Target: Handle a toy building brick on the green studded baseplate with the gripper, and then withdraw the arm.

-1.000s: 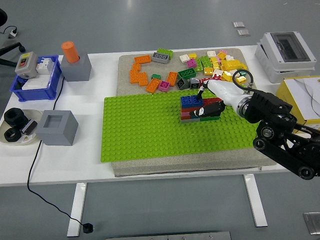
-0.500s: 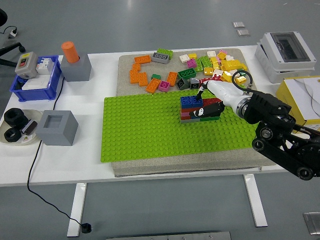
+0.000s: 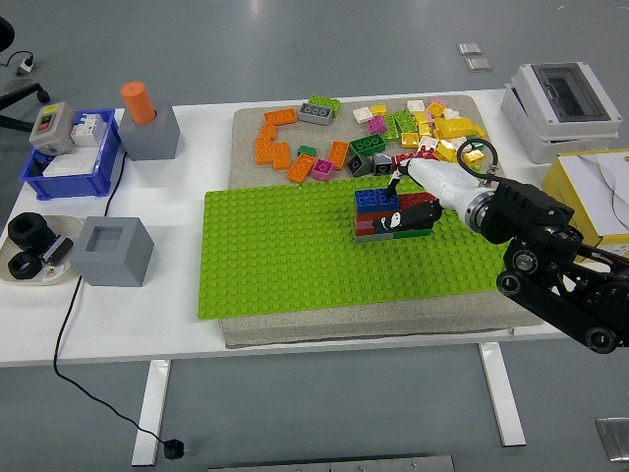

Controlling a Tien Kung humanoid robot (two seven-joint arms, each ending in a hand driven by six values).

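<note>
A green studded baseplate [image 3: 295, 256] lies on a grey mat in the middle of the table. A small stack of bricks stands on its upper right part: a blue brick [image 3: 376, 198] on top, a red brick [image 3: 413, 201] beside it, and grey and dark bricks underneath. My right hand [image 3: 402, 201], white with black fingers, reaches in from the right. One thin finger [image 3: 392, 181] touches the stack's far side and a thick finger [image 3: 419, 215] lies along its near side. The hand is mostly open around the red brick at the right end of the stack. My left arm is out of view.
Several loose orange, yellow, green and pink bricks [image 3: 295, 152] lie on the mat behind the baseplate. A grey block [image 3: 115, 250], a blue bin [image 3: 69, 162] and a dish of black parts [image 3: 34, 251] stand at the left. A grey box [image 3: 562, 96] and a yellow box [image 3: 590, 187] stand at the right.
</note>
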